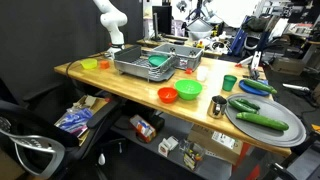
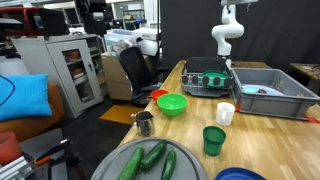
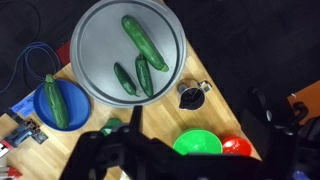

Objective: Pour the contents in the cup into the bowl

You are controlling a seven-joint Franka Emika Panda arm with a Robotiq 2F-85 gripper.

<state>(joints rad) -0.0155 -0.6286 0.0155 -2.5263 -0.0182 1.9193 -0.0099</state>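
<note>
A small metal cup stands near the table's edge; it shows in both exterior views. I cannot see what is inside it. A green bowl sits close to it, also seen in both exterior views, with a red bowl beside it. My gripper hangs high above the table, over the grey plate's edge. Its dark, blurred fingers are spread wide with nothing between them. The gripper also shows in the exterior views.
A large grey plate holds three cucumbers, and a blue plate holds another. A green cup and a white cup stand mid-table. A dish rack and a grey tub sit at the far end.
</note>
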